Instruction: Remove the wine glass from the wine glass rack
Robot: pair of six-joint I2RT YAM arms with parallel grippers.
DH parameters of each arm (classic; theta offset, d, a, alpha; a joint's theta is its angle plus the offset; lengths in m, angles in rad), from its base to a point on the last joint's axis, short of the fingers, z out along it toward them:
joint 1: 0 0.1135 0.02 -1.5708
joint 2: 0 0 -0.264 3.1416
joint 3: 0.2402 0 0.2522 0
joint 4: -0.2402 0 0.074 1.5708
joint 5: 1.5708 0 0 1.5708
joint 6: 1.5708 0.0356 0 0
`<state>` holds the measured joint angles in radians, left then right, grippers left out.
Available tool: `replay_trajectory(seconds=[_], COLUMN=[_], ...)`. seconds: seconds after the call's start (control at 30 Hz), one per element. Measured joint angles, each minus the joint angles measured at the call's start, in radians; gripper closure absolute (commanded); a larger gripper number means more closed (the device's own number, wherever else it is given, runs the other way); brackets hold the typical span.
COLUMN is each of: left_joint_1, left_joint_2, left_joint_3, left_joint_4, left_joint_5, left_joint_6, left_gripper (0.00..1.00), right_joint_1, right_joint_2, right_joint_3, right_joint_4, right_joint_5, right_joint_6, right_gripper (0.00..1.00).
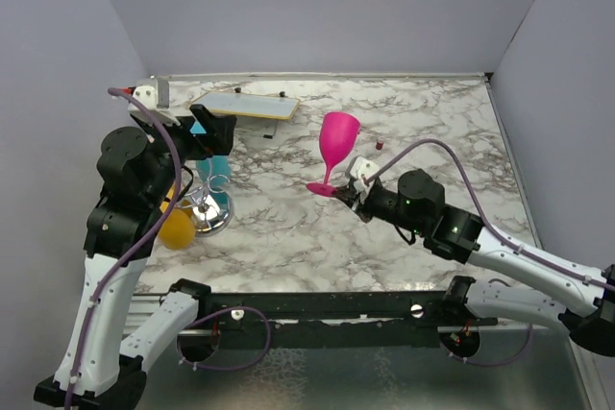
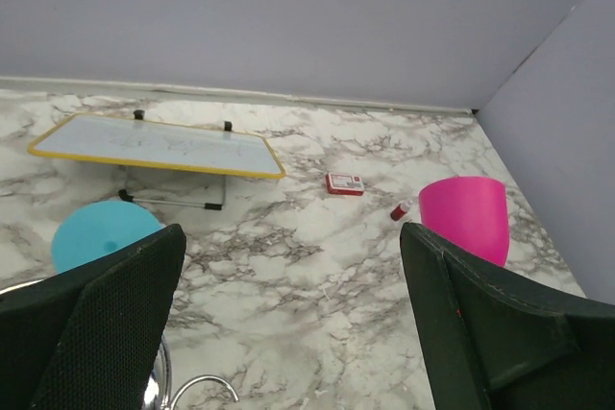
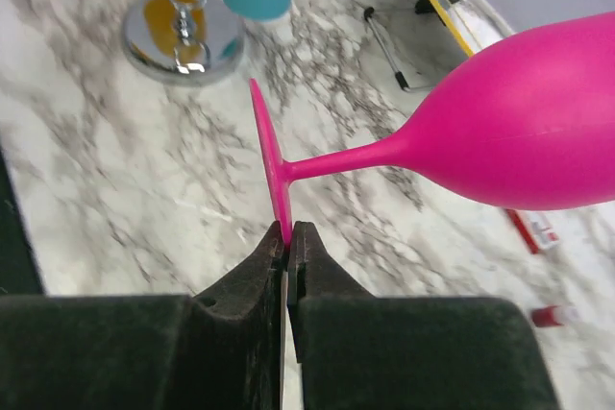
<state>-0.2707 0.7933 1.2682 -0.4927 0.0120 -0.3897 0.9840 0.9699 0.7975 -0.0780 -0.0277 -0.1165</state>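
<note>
Pink wine glass (image 1: 338, 136) held by its foot, clear of the wine glass rack (image 1: 208, 210).
The right hand (image 3: 288, 232) is closed narrow on the foot's thin rim, mid-table (image 1: 288, 242), well right of the rack. The left hand (image 2: 288, 280) gapes wide above the rack. The glass looks like light, stiff, smooth plastic, probably slippery. An edge pinch may let it swing, so the stem seems the surer hold. The small red label (image 2: 344, 183) is too small to read.
</note>
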Motion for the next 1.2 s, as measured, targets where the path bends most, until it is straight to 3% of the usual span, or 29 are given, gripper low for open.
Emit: replay_trajectory(seconds=[0.2, 0.73, 1.03, 1.2], left_joint_1=[0.000, -0.022, -0.156, -0.262], left_joint_2=[0.070, 0.283, 0.313, 0.359], left_joint_3=[0.000, 0.016, -0.002, -0.003], left_joint_4=[0.019, 0.075, 0.092, 0.104], left_joint_5=[0.114, 0.618, 0.718, 0.719], left_joint_6=[-0.029, -0.153, -0.208, -0.222], left_gripper=[0.04, 0.11, 0.18, 0.27], right_joint_1=[0.003, 0.036, 0.036, 0.036], right_joint_2=[-0.093, -0.450, -0.560, -0.615], right_joint_3=[-0.050, -0.149, -0.270, -0.304], right_joint_4=[-0.145, -0.400, -0.422, -0.419], right_joint_5=[-0.010, -0.015, 0.068, 0.071], right_joint_6=[-0.422, -1.183, -1.312, -1.332], right_gripper=[0.99, 0.99, 0.99, 0.99])
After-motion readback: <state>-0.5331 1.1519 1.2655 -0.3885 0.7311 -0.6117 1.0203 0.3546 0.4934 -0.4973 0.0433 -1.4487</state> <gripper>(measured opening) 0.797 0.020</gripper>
